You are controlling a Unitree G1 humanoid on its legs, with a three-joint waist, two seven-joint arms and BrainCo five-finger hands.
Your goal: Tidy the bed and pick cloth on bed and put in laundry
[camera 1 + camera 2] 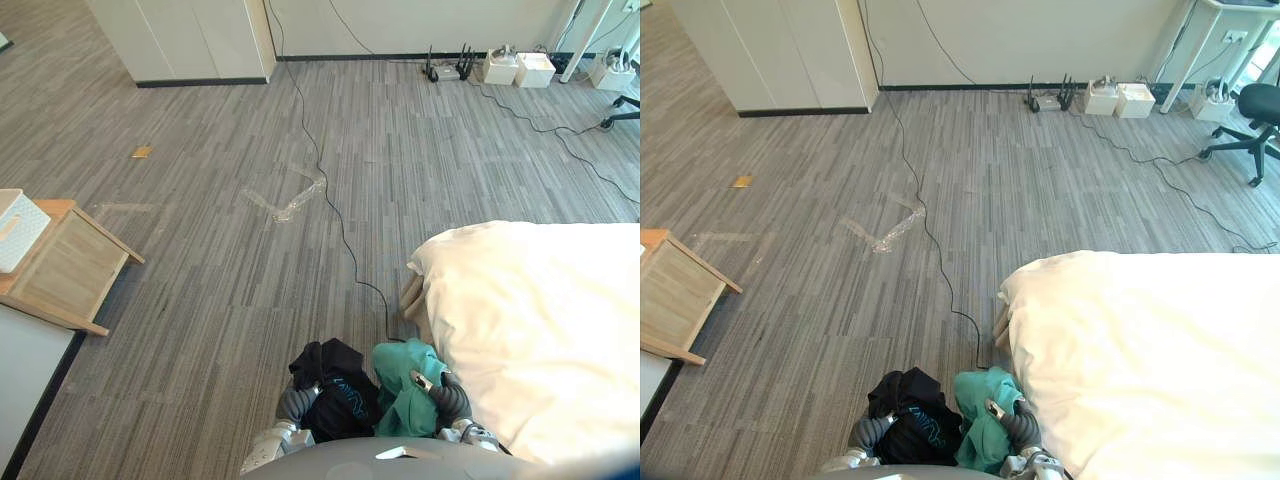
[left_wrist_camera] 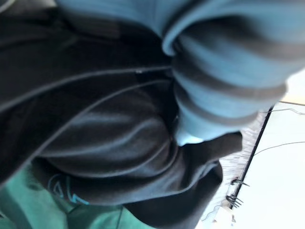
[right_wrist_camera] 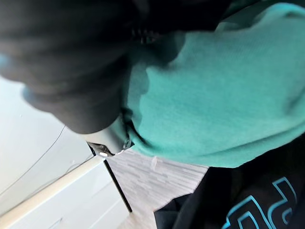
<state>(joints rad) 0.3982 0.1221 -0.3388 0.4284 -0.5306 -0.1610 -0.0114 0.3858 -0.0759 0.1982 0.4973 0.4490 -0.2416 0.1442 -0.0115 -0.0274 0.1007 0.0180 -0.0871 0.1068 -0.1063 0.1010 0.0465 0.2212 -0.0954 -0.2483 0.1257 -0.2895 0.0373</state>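
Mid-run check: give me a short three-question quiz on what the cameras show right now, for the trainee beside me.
1. True or false: the green cloth lies on the bed.
2. The cloth at the left hand is: A white, B black, C red.
3. Fill in: the bed stands on the robot's ____ side.
Key: 1 false, it is bunched at the right hand; 2 B; 3 right.

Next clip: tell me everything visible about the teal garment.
The teal garment is a soft, fleece-like cloth, plain in colour, crumpled into a hanging bundle with deep folds. It is off the bed, carried low in front of the robot, draped over the right hand. Its left side presses against a black garment with teal print, bunched at the left hand.
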